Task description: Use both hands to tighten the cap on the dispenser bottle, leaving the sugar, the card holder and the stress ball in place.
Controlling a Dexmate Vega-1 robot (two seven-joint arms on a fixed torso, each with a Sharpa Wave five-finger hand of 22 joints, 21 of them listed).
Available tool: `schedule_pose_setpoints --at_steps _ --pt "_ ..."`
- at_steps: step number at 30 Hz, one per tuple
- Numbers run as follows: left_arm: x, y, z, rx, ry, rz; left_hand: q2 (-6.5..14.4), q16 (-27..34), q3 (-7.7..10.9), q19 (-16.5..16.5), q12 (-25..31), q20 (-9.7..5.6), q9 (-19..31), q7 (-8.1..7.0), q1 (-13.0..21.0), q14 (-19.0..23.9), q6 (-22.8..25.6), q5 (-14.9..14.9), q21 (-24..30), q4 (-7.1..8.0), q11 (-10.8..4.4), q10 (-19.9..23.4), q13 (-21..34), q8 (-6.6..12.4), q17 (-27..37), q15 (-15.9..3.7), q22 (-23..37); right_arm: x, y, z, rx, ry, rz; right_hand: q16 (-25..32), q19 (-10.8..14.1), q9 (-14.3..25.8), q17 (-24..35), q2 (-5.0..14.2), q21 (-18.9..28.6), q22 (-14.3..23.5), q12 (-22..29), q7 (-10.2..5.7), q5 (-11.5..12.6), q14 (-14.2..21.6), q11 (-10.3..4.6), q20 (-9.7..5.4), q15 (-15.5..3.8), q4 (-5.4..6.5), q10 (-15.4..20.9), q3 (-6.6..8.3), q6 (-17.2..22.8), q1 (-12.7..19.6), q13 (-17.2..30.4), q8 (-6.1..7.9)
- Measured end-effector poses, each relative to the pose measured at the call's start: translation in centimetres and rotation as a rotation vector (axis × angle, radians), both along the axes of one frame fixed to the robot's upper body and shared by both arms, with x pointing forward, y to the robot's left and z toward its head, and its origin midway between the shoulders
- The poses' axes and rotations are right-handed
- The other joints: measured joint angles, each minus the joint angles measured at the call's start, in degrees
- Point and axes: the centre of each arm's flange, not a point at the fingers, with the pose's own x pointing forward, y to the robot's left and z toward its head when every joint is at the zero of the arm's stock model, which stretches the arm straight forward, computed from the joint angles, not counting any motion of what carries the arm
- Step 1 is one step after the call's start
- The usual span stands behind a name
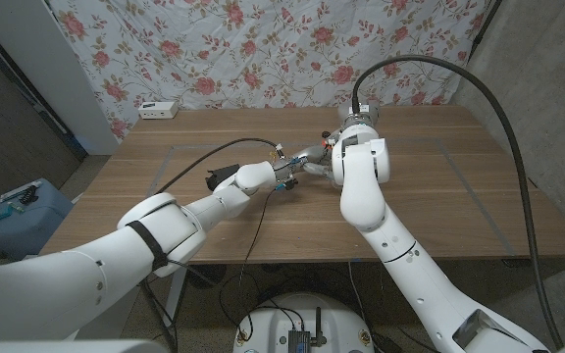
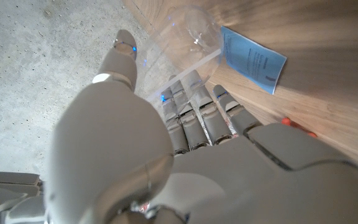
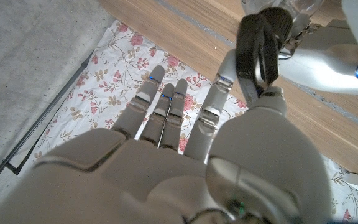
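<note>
Left hand [image 1: 284, 176] mid-table, fingers [image 2: 199, 111] closing around the clear dispenser bottle [image 2: 188, 43]. Right hand [image 1: 333, 149] just beyond, touching the cap [image 3: 264, 38]; its thumb rests on the cap, the fingers [image 3: 166, 106] spread. Blue card holder [image 2: 252, 58] beside the bottle.

I'm working in a makeshift lab: a flowered sheet [image 1: 263, 49] hung as backdrop, bare concrete wall [image 1: 547, 88], wooden table [image 1: 439, 206], cables [image 1: 459, 74] trailing, blue toolbox [image 1: 13, 211] beside it.
</note>
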Motion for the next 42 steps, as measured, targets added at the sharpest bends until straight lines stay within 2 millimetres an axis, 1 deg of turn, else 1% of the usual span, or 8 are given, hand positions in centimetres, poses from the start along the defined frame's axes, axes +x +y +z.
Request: schedule_pose_setpoints --at_steps 12,23,27,28,31,33,37,42 --pt "-0.4 0.2 -0.3 -0.006 -0.007 -0.007 0.0 -0.2 0.0 0.0 0.0 0.0 0.0 0.0 0.0 0.1 0.0 0.0 0.0 0.0 0.01 0.0 0.0 -0.09 -0.1 -0.16 0.0 -0.4 0.2 -0.4 -0.002 -0.016 0.008 -0.4 0.0 0.0 0.0 0.69 0.0 0.0 0.0 0.46 -0.3 1.3 -0.4 0.0 -0.05 0.0 1.4 0.0 0.6 0.7 -0.3 0.9" --pt "-0.8 0.4 -0.4 -0.01 -0.013 -0.012 0.0 0.0 0.0 0.0 -0.1 0.0 0.0 0.0 0.0 0.0 0.0 0.0 0.0 0.0 0.02 0.0 0.0 0.01 -0.2 -0.22 0.0 -0.8 0.4 -0.6 -0.002 -0.031 0.006 -1.0 0.0 0.0 -0.1 0.74 -0.3 0.0 -1.3 0.74 -0.3 1.4 -0.23 0.0 -0.15 -0.23 0.5 -0.23 0.9 0.8 -0.3 1.14" --pt "-0.9 0.4 -0.3 -0.012 -0.017 -0.015 0.0 0.0 0.0 0.0 -0.1 0.0 0.0 0.0 0.0 0.0 0.0 0.0 0.0 0.0 0.02 0.0 0.0 0.02 -0.3 -0.22 0.0 -0.8 0.4 -0.5 -0.005 -0.039 0.003 -1.1 -0.2 0.0 -0.1 0.46 -0.5 0.0 -1.3 0.74 -0.8 1.4 -0.41 0.21 -0.15 0.1 0.4 -0.55 0.9 0.5 -0.2 1.24" --pt "-0.9 0.5 -0.4 -0.011 -0.013 -0.012 0.0 0.0 0.0 0.0 -0.1 0.0 0.0 0.0 0.0 0.0 0.0 0.0 0.0 0.0 0.03 0.0 0.0 0.02 -0.3 -0.22 0.0 -1.1 0.5 -0.8 0.001 -0.037 0.009 -1.1 -0.2 0.0 -0.1 0.17 -0.5 0.0 -1.3 0.73 -0.8 1.4 -0.31 0.21 -0.15 0.26 0.3 -0.72 0.9 0.2 -0.1 2.66" --pt "-0.9 0.5 -0.4 -0.012 -0.015 -0.013 0.0 0.0 0.0 0.0 -0.1 0.0 0.0 0.0 0.0 0.0 0.0 0.0 0.0 0.0 0.09 -0.1 0.0 0.02 -0.2 -0.25 0.0 -1.3 0.5 -0.8 0.003 -0.042 0.009 -1.1 -0.2 0.0 0.0 -0.12 -0.5 0.0 -1.7 0.73 -0.8 1.4 -0.31 0.21 -0.15 0.33 0.3 -0.79 0.9 -0.1 -0.1 3.54" --pt "-1.0 0.6 -0.4 -0.012 -0.015 -0.013 0.0 0.0 0.0 0.0 -0.1 0.0 0.0 0.0 0.0 0.0 0.0 0.0 0.0 0.0 -0.02 0.0 0.0 0.02 -0.1 -0.21 0.0 -1.3 0.5 -0.8 0.004 -0.043 0.009 -1.1 -0.2 0.0 0.2 -0.19 -0.5 0.0 -1.7 0.73 -0.8 1.4 -0.31 0.21 -0.15 0.49 0.3 -0.94 0.9 -0.5 -0.1 3.59" --pt "-1.0 0.7 -0.4 -0.013 -0.017 -0.014 0.0 0.0 0.0 0.0 -0.1 0.0 0.0 -0.01 0.0 0.1 0.0 0.0 0.0 0.0 -0.13 0.1 0.0 0.02 -0.3 -0.1 0.0 -1.4 0.5 -0.7 0.001 -0.048 0.005 -1.1 -0.2 0.0 0.0 0.37 -0.5 0.0 -1.7 0.51 -0.8 1.6 -0.76 0.21 0.06 0.15 0.7 -0.61 0.6 -0.2 -0.1 4.69" --pt "-1.0 0.8 -0.4 -0.012 -0.013 -0.016 0.0 0.0 0.0 0.0 0.0 0.0 0.0 -0.01 0.0 0.1 0.0 0.0 0.0 0.0 -0.13 0.1 0.0 0.01 -0.3 -0.1 0.0 -1.5 0.7 -0.6 0.014 -0.049 0.01 -1.5 -0.2 0.0 0.0 0.84 -0.5 0.0 -1.7 0.51 -0.8 1.9 -1.14 0.21 -0.05 -0.48 1.6 -0.45 0.6 0.8 -0.1 4.7"
